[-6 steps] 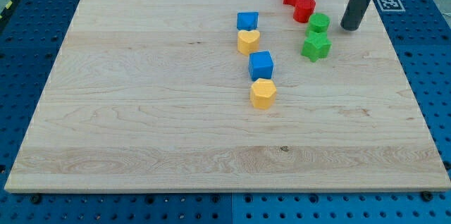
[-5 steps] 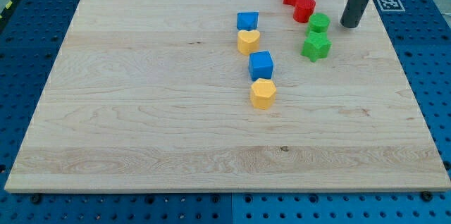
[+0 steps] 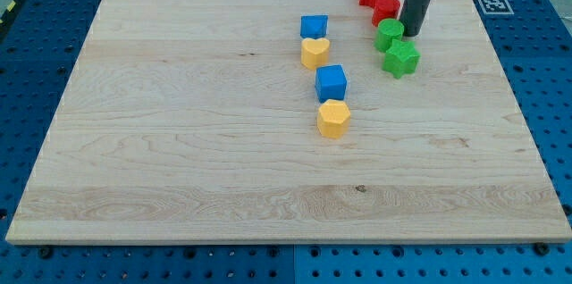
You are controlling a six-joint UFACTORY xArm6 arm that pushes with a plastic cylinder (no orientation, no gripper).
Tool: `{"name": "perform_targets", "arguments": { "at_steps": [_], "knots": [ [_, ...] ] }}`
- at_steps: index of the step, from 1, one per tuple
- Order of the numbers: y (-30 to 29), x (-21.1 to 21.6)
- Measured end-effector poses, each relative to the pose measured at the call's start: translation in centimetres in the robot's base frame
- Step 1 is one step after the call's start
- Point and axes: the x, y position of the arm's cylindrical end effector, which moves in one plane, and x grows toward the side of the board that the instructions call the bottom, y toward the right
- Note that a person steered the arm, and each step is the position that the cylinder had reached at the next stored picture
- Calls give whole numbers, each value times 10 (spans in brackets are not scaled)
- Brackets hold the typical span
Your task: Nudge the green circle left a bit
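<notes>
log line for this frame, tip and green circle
tip: at view's right edge of green circle | green star: just below circle | red blocks: above

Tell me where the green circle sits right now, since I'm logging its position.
The green circle is near the view's top right, just below the red circle and above-left of the green star, with my tip against its right side.

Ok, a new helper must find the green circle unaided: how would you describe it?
Look to the wooden board's top right, where red and green blocks cluster. The green circle is the round green block beside my tip, just below the red blocks. The green star below it has points; the circle is smooth.
</notes>
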Motion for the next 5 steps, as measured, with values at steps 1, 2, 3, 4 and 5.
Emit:
{"name": "perform_targets", "arguments": {
  "at_steps": [1, 2, 3, 4, 5],
  "knots": [
    [24, -14],
    [35, -35],
    [30, -56],
    [29, -62],
    [33, -53]
  ]
}}
